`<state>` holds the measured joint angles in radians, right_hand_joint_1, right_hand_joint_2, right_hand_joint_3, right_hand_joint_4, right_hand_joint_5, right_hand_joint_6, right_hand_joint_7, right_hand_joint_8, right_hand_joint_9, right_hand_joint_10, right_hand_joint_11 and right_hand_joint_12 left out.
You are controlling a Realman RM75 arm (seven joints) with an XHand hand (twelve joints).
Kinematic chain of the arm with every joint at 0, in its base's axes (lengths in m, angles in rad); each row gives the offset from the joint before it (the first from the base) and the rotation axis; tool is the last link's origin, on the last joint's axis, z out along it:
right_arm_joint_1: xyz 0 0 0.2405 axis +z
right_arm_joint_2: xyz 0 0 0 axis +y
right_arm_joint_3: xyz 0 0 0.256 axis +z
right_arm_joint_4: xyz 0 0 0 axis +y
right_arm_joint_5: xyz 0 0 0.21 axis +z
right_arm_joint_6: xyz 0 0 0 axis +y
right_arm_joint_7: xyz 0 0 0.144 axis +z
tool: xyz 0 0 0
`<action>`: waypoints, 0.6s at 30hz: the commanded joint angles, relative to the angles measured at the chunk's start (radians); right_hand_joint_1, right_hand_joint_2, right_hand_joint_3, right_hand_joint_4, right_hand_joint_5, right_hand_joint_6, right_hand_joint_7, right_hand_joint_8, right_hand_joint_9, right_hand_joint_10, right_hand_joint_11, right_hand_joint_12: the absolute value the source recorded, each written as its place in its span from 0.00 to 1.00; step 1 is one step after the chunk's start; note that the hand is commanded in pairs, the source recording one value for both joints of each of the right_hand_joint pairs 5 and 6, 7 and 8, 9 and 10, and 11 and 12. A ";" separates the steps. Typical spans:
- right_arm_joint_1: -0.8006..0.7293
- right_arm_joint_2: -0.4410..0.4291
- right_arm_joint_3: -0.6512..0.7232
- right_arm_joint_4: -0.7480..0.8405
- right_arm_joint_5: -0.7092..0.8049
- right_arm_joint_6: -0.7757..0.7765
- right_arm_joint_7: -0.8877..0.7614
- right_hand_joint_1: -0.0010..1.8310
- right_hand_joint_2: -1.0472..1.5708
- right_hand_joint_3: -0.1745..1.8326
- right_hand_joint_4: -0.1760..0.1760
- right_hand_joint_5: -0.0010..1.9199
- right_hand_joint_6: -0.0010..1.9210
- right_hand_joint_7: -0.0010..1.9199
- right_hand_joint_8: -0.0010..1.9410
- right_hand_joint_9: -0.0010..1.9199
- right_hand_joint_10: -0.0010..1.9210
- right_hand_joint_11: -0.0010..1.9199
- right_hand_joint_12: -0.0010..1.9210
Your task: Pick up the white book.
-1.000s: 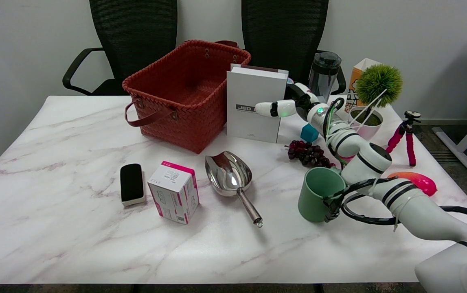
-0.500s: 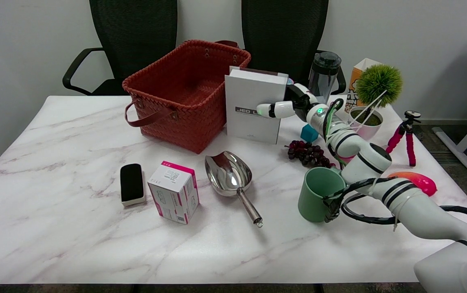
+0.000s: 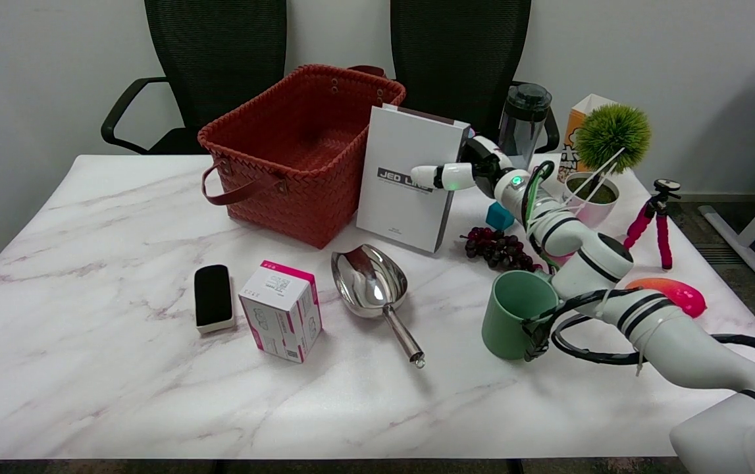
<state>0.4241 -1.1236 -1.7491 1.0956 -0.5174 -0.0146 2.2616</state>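
Head view shows a glossy white marble table (image 3: 87, 368) with grey veins, pale wall and two black mesh office chairs (image 3: 219, 59) behind. Left to right: a black eraser block (image 3: 212, 296), a pink-and-white carton (image 3: 282, 311), a woven red basket (image 3: 298, 148), a shiny steel scoop (image 3: 370, 284). Beside the basket the white book (image 3: 403, 197), a smooth hardcover, stands tilted, gripped at its right edge by the right hand (image 3: 463, 172), one finger across the cover. Rightward sits a matte green mug (image 3: 512, 315).

White marble-patterned table (image 3: 87, 368), two black mesh office chairs (image 3: 212, 59) behind, plain pale wall (image 3: 28, 66).
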 commanded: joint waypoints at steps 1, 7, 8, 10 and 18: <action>-0.023 0.001 0.020 0.045 0.004 0.005 0.002 0.70 0.71 0.36 0.50 0.49 0.49 0.69 0.68 0.65 0.65 0.48 0.48; -0.043 0.003 0.043 0.089 0.004 0.007 0.002 0.70 0.73 0.36 0.50 0.50 0.50 0.69 0.69 0.65 0.65 0.49 0.49; -0.047 0.003 0.050 0.101 0.003 0.007 0.002 0.70 0.74 0.35 0.50 0.51 0.51 0.70 0.69 0.65 0.65 0.49 0.49; -0.054 0.004 0.060 0.121 -0.002 0.007 0.002 0.72 0.75 0.35 0.50 0.51 0.51 0.70 0.70 0.66 0.66 0.50 0.50; -0.094 0.008 0.125 0.206 -0.009 0.007 -0.006 0.70 0.78 0.36 0.50 0.56 0.56 0.75 0.74 0.72 0.72 0.56 0.56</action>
<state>0.3870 -1.1215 -1.7083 1.1768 -0.5160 -0.0097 2.2626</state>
